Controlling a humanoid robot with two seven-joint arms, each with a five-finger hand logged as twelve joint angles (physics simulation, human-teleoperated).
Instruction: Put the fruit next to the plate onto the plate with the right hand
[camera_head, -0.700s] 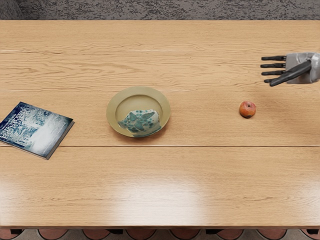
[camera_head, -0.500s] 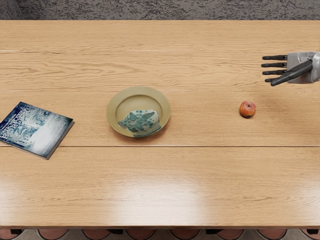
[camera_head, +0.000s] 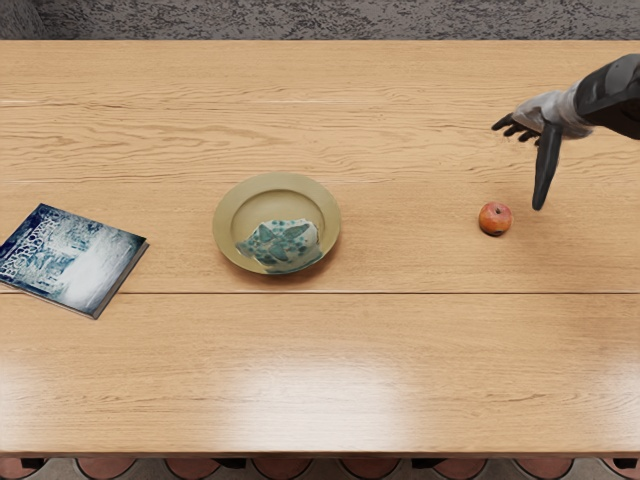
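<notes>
Swung inward and tipped down since a moment ago: right hand (camera_head: 541, 124), fingers spread, gripping nothing. Just nearside of the thumb and slightly plateward, apple (camera_head: 495, 218) on bare wood, well apart from plate (camera_head: 229, 199).

One tabletop (camera_head: 400, 350) carries four things: one plate (camera_head: 228, 205), one teal-patterned lump (camera_head: 279, 243) lying on the plate, one apple (camera_head: 495, 218) well to the plate's right, and one book (camera_head: 68, 258) well to its left. One hand (camera_head: 547, 110) shows, the right.
</notes>
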